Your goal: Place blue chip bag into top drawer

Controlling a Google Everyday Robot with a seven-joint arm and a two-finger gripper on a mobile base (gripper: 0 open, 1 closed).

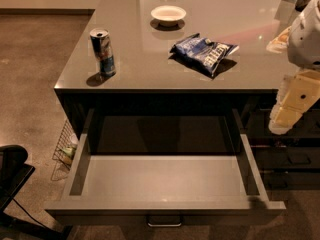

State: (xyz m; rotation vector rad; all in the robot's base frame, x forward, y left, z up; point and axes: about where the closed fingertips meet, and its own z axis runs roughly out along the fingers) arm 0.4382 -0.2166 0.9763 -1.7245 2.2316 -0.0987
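The top drawer (165,184) stands pulled out at the front, with its grey floor bare. Its small metal handle (164,220) is centred on the front panel. A black chair (11,176) sits at the lower left. Behind it, a wire basket (64,149) rests on the floor against the cabinet's left side.

The gripper (292,106), a cream block on the white arm (307,34), hangs at the right edge. It is beside the counter's front edge and above the drawer's right wall, apart from everything. It is spread fully open.

On the counter (150,74), a can (103,52) stands upright near the left edge. The blue chip bag (204,52) lies flat right of centre, well apart from the gripper. A white bowl (168,14) sits farther back.
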